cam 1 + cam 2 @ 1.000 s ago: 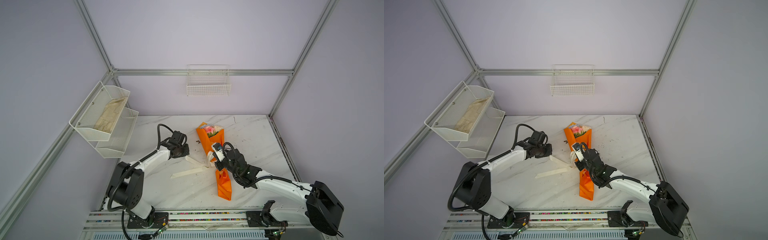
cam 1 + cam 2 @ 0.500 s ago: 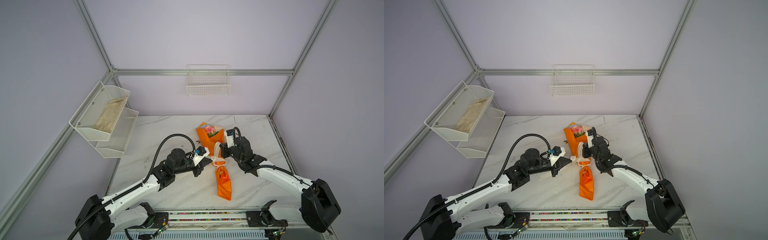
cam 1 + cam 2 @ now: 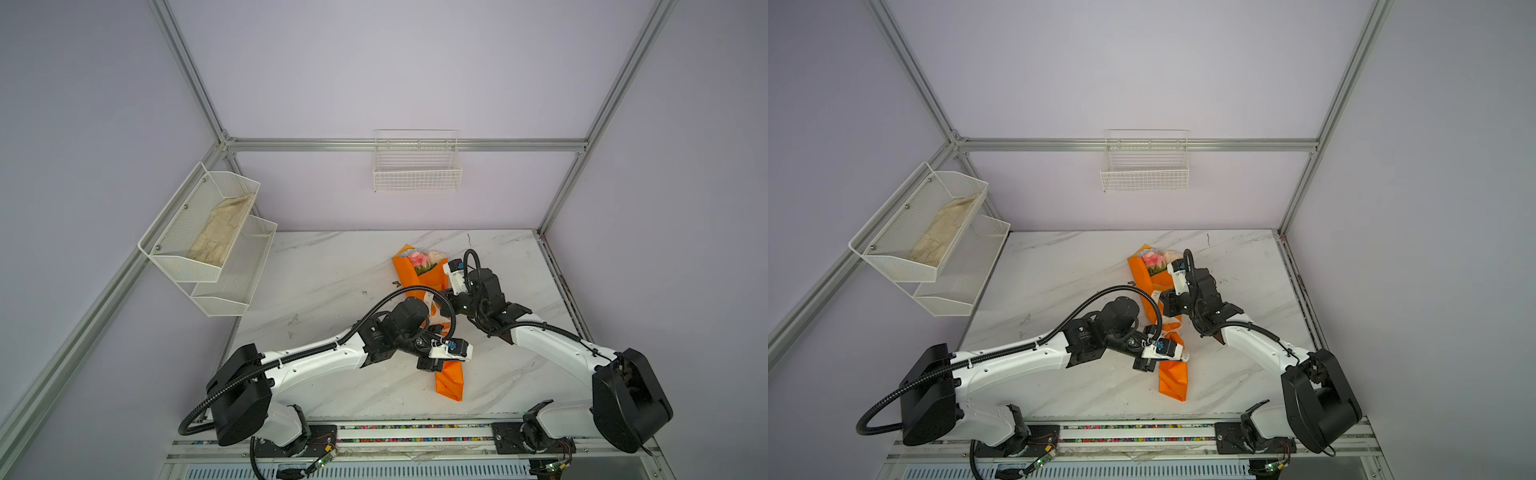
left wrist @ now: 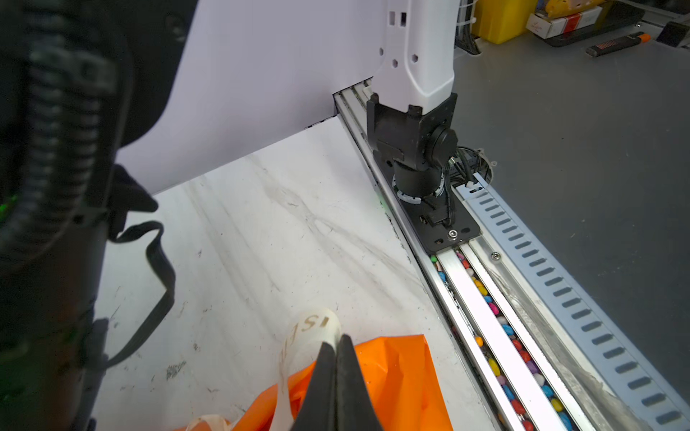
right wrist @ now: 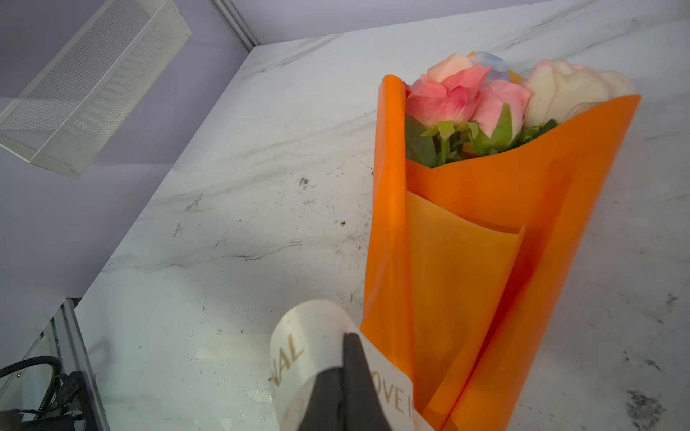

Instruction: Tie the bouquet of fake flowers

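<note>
At the bouquet [image 3: 406, 277], its middle hidden from above, left hand [image 4: 336, 347] and right hand [image 5: 349, 339] each pinch ribbon [image 5: 310, 336]

Lilac walls [image 3: 374, 83] on aluminium framing [image 3: 407, 144] enclosed the white marbled worktop [image 3: 332, 270]; a white two-tier mesh shelf [image 3: 183, 268] hung on the left wall.

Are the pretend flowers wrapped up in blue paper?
No, the right wrist view shows the glossy wrapping paper around the pink and cream fake roses is bright orange.
</note>
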Available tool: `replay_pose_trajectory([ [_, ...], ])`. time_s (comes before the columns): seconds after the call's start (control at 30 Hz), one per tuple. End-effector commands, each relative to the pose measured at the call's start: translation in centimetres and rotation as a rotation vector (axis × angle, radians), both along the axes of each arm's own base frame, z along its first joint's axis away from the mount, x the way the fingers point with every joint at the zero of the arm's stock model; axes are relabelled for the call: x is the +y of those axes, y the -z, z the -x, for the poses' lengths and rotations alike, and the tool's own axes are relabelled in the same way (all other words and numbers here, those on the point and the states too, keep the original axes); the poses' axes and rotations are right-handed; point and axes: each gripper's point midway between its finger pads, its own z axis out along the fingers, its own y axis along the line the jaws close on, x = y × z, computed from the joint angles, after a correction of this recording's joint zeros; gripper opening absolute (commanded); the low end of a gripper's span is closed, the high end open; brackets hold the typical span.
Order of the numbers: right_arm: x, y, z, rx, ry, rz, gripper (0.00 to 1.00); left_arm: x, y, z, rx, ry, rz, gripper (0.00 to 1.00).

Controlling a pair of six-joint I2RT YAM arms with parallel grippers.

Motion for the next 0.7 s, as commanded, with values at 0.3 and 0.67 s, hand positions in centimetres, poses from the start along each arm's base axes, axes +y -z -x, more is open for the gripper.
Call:
replay_pose_trajectory([
  [0.3, 0.5, -0.8, 0.0, -0.018, -0.031, -0.005, 0.0, -4.2, -7.2, 0.2, -0.213, 0.133, 0.136, 0.03],
  [0.67, 0.4, 0.3, -0.2, 0.0, -0.024, 0.013, 0.0, -4.1, -2.5, -0.2, -0.114, 0.086, 0.053, 0.27],
])
